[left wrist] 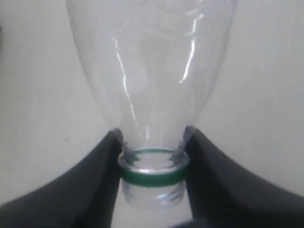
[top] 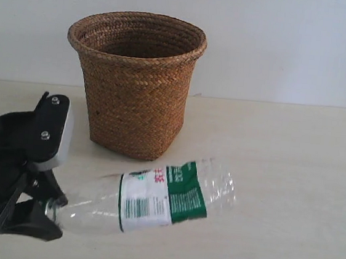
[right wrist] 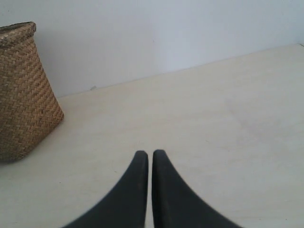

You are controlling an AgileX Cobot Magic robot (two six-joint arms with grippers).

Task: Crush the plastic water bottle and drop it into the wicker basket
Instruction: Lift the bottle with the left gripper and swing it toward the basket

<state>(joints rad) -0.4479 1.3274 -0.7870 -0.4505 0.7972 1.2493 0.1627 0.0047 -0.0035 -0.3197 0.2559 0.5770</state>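
The pale tabletop (top: 291, 179) carries the wicker basket (top: 134, 82), standing upright near the white wall (top: 281, 42).

Right gripper (right wrist: 150, 154), its two dark fingers (right wrist: 135, 190) drawn almost together with nothing between them, over a pale table (right wrist: 228, 123); the wicker basket (right wrist: 23, 95) stands apart, against a white wall (right wrist: 166, 33).

The wicker basket (top: 134, 82) is warm brown, woven in a tight diagonal plait with a braided rim. The plastic water bottle (top: 148, 201) is clear and colourless. Its label (top: 163, 196) is white and green, with red characters and a black barcode, and its neck ring (left wrist: 152, 178) is green. The left claw (left wrist: 152, 156) and right claw (right wrist: 149, 159) are matt black. The desk (top: 291, 179) is pale cream and the wall (top: 281, 42) is off-white.
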